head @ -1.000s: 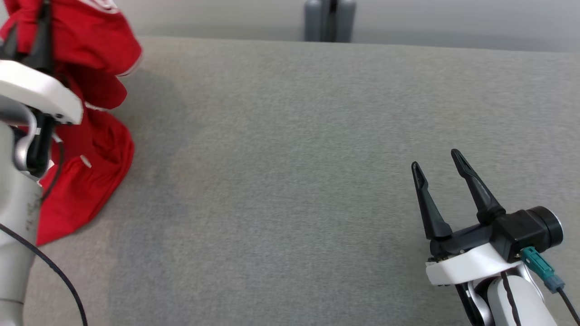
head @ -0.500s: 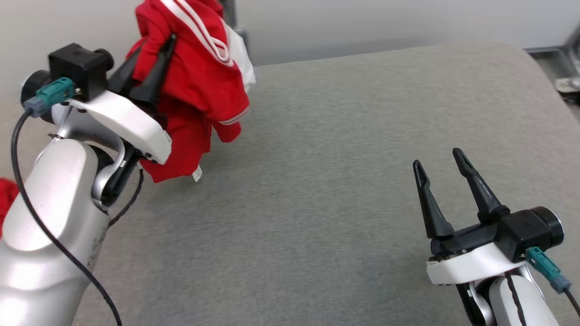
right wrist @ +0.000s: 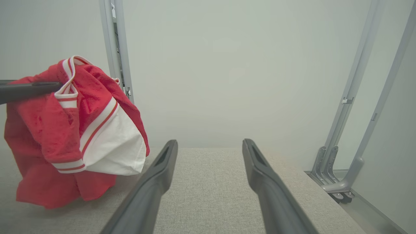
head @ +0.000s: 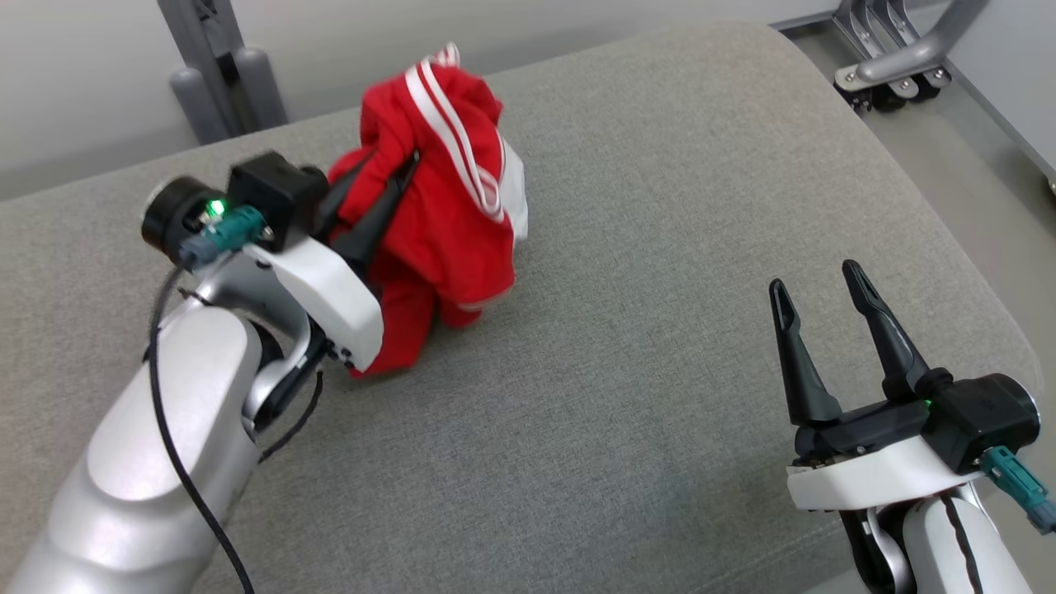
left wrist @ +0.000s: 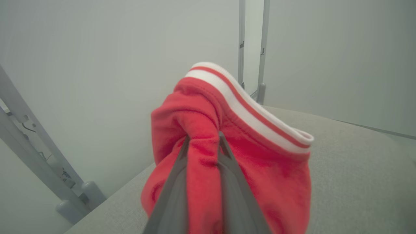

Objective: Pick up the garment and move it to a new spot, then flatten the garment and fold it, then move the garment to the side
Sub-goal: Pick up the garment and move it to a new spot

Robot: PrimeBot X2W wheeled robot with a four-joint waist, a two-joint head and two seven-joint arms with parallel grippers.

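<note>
1. Left gripper (left wrist: 204,139): the jaws stand narrow, pinched on a bunched fold of the garment. The grip sits high on the bundle, so the rest hangs free below for the carry.
2. Garment (head: 454,231): red with white stripes and a white panel, wadded up rather than spread. It hangs from the left gripper over the far-left part of the counter (head: 643,247). The lowest folds are at or just above the surface; I cannot tell whether they touch.
3. The grey fabric-topped counter is bare across the middle and near side. My read is that this is the drop zone, with enough room to spread the garment flat.
4. Right gripper (head: 813,276): the jaws are wide apart and empty, and it hovers over the near-right of the counter, well apart from the garment. It looks parked out of the carry path and is already open, so it can take a second corner once the garment is down.
5. Stage, as I judge it: the relocate step is in hand, and flatten, fold and move-aside are not yet done.
6. Risk: with a single pinch on a wad, release will likely leave a heap. It will need both grippers on edges to pull it flat.
7. Far right, off the counter: metal frame foot (head: 891,58) on the floor. Not in play.
</note>
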